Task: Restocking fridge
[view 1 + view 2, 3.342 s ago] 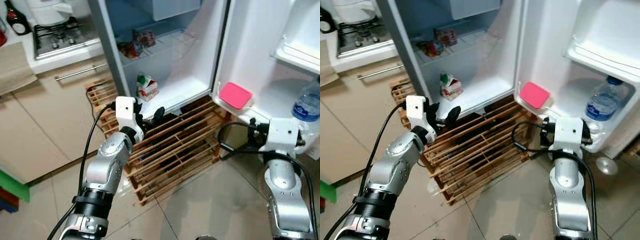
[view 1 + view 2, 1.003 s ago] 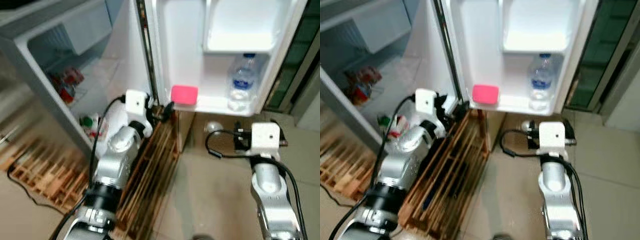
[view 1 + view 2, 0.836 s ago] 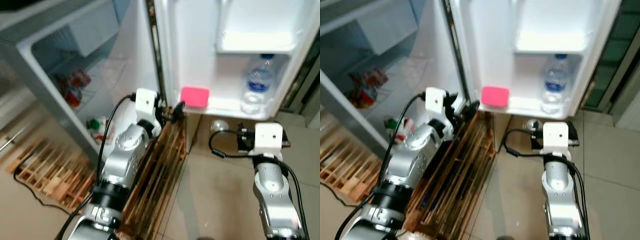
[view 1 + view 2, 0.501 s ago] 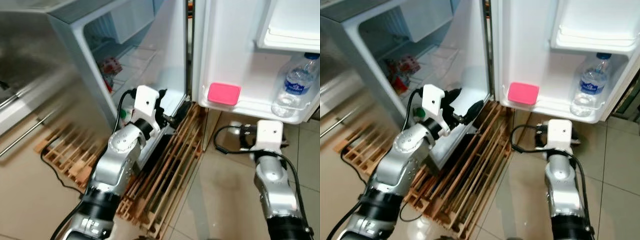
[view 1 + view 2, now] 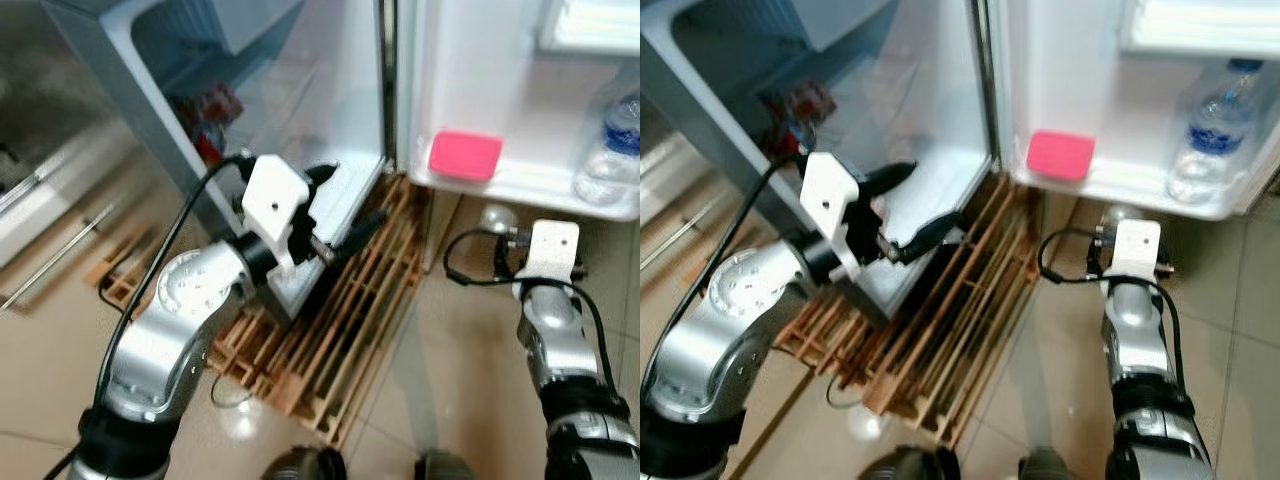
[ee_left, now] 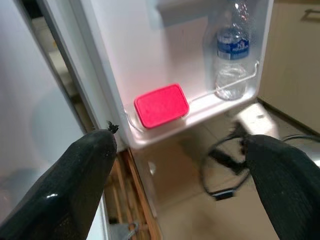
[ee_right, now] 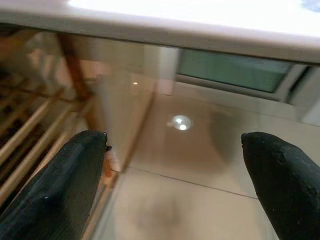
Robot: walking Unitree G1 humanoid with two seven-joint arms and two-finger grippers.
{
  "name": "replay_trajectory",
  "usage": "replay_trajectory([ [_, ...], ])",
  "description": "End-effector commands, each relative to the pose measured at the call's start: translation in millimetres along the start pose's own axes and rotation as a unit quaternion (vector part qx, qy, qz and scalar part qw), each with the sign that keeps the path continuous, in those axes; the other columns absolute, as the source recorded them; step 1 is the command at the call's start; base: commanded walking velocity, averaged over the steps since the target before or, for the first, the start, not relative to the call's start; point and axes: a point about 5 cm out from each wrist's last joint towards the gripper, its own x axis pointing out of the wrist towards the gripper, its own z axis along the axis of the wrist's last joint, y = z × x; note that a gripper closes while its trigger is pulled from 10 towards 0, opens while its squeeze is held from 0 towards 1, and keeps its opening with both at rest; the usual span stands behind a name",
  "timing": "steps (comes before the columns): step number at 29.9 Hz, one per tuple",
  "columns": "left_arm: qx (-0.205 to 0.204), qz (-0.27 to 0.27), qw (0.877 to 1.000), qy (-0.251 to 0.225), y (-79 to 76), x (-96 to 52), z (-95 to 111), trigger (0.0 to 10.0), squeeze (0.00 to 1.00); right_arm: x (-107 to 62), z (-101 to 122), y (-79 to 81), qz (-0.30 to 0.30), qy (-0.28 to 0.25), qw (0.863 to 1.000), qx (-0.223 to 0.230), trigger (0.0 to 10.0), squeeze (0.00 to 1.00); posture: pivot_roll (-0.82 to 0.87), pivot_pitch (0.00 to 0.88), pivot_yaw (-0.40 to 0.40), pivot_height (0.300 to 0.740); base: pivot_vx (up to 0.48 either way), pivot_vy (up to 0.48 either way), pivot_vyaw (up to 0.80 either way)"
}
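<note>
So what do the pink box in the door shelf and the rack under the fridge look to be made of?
Pink box: likely plastic, smooth matte lid with rounded corners. Rack: apparently bare wood, light-brown slats nailed across darker bearers, like a pallet.

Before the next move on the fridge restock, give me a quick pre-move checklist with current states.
1. Fridge door open: ok, it stands wide, with the interior exposed.
2. Left end effector empty and open: ok, its fingers are spread with nothing between them, raised in front of the fridge's lower compartment.
3. Right end effector empty and open: ok, its fingers are apart, low over the floor tiles below the door.
4. Door shelf space: ok, the pink container and the water bottle sit on it with a gap between them.
5. Item to restock in hand: not ok, neither end effector holds anything.
6. Footing: cannot tell, the wooden pallet lies close ahead.
</note>
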Motion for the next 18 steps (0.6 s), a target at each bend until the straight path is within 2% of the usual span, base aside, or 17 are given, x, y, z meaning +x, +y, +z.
replay_trajectory([
  [1, 0.003, -0.018, 1.000, 0.001, -2.5, -5.3, 7, 10.0, 0.00, 1.6, 5, 6.4, 0.004, -0.017, 1.000, -0.003, 10.0, 0.03, 0.13, 0.207, 0.257, 0.740, 0.000, 0.000, 0.00],
  [6, 0.023, -0.045, 0.998, 0.021, -9.4, -7.7, 5, 10.0, 0.00, 5.0, 17, 7.1, 0.001, -0.046, 0.999, 0.004, 10.0, 0.03, 0.13, 0.205, 0.264, 0.740, 0.000, 0.000, 0.00],
  [10, 0.024, -0.059, 0.997, 0.046, -13.2, -8.7, 1, 10.0, 0.00, 10.3, 37, 12.4, 0.007, -0.090, 0.996, 0.009, 10.0, 0.02, 0.12, 0.200, 0.266, 0.740, 0.000, 0.000, 0.00],
  [18, 0.025, -0.055, 0.997, 0.056, -11.5, -9.4, 0, 10.0, 0.00, 18.5, 58, 14.1, 0.003, -0.118, 0.993, 0.015, 10.0, 0.02, 0.12, 0.181, 0.260, 0.740, 0.000, 0.000, 0.00],
])
